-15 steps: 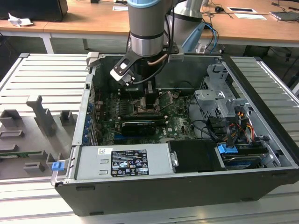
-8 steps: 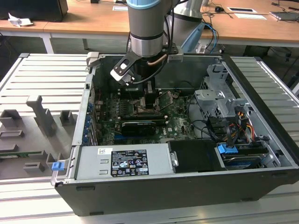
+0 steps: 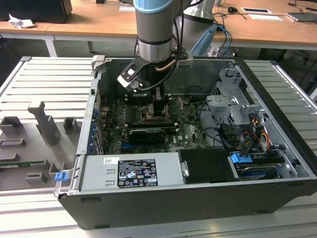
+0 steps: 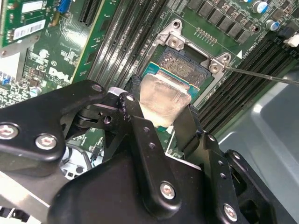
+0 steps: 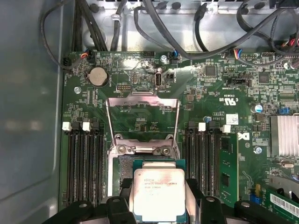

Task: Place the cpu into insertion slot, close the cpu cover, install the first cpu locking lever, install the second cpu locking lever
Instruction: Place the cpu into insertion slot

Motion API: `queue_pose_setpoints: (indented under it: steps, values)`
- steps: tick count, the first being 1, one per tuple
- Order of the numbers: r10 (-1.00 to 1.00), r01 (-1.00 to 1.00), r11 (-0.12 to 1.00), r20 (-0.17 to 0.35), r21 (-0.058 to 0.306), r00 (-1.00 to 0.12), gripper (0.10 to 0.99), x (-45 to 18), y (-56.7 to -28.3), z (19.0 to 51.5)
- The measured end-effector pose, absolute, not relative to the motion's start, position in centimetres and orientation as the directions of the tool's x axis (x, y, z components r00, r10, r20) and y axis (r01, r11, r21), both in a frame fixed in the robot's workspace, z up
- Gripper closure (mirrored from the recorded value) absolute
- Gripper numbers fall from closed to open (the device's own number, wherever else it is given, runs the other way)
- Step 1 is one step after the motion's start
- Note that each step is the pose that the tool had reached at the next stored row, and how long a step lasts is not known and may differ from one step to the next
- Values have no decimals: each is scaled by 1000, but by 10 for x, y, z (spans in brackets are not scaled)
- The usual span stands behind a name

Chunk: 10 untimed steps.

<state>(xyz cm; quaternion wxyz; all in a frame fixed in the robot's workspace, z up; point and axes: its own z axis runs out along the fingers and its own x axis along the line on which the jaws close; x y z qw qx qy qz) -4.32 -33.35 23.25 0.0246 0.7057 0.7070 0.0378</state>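
Note:
The cpu (image 5: 158, 192) is a small square chip with a dull silver top, and it sits between the black fingers (image 5: 194, 193) of my gripper (image 5: 159, 198), which is shut on it. It hangs just over the insertion slot (image 5: 122, 169), a dark socket with a silvery rim on the green board. In the second wrist view the cpu (image 4: 164, 97) covers part of the insertion slot (image 4: 183, 66), and the gripper (image 4: 161, 107) flanks it on two sides. The cpu cover (image 5: 142, 103), a thin silvery frame, stands raised open behind the socket. In the exterior view the gripper (image 3: 158, 106) reaches down inside the computer case.
Long black memory slots (image 5: 85, 163) run on both sides of the socket. A thin metal lever (image 4: 264, 75) sticks out beside it. Cables (image 5: 154, 21) hang along the case wall. A long black card (image 3: 147, 134), a drive cage (image 3: 233, 106) and the power supply (image 3: 131, 171) crowd the case.

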Motion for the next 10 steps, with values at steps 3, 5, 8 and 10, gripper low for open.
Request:
queue_pose_setpoints:
  steps: [3,5,8,10]
  values:
    - [1000,996,1,19,88,-2,557,-45,-333,229]
    - [1000,996,1,19,88,-2,557,-46,-333,228]
    - [1000,996,1,19,88,-2,557,-46,-331,226]
    - [1000,996,1,19,88,-2,557,-47,-330,224]
